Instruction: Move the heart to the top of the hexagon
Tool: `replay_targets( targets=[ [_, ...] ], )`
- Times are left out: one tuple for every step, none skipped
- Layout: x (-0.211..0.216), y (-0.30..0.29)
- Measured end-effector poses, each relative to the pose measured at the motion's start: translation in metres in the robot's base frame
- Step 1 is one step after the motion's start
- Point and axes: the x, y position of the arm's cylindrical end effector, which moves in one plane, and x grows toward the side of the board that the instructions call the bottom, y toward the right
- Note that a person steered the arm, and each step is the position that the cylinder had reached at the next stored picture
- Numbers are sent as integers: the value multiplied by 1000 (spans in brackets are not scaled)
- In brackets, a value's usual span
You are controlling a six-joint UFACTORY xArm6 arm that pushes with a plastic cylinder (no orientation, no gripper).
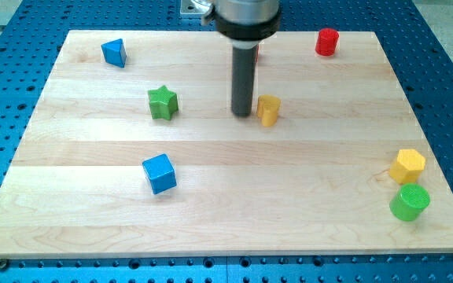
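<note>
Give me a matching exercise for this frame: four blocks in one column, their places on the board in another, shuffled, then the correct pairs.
Blocks:
1. yellow heart
2. yellow hexagon
3. red cylinder
4. blue triangle

Places:
A. the view's top left
B. just right of my tip
C. the view's top right
D. right edge, just above the green cylinder

Pairs: 1-B, 2-D, 3-C, 4-A

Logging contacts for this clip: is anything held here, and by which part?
Nothing is held. My tip stands just left of the yellow heart; contact cannot be told.
</note>
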Motion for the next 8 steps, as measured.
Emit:
replay_targets(
  targets=[
    [29, 84],
    [42, 115],
    [73, 86],
    [94, 63],
    [109, 106],
    [102, 133],
    [77, 143],
    [84, 122]
  ],
)
